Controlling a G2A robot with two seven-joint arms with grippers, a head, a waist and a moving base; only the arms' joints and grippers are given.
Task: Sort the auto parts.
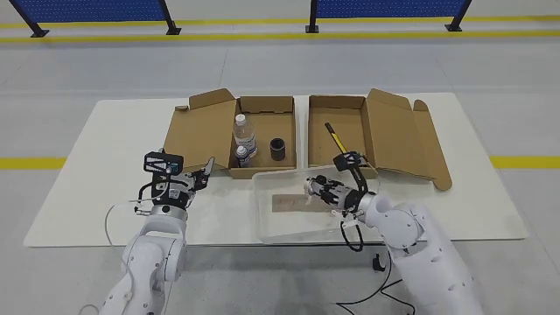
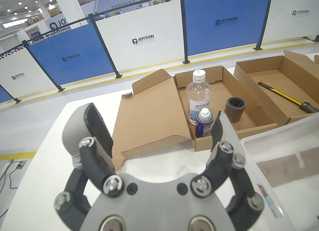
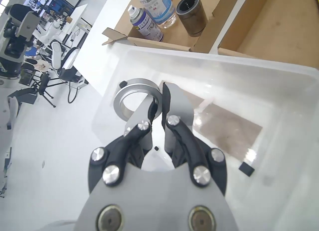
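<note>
My right gripper is shut on the rim of a silver metal ring, held above the clear plastic bin near its side wall. In the top view this gripper hangs over the bin. The left cardboard box holds a clear bottle, a small spray can and a dark metal cylinder. The right box holds a black and yellow tool. My left gripper stands open over the table, short of the left box, with nothing between its fingers.
Both boxes have their lids folded open to the outer sides. A small black piece lies on the bin floor. The white table ends close behind the boxes; blue and white barrier panels stand beyond.
</note>
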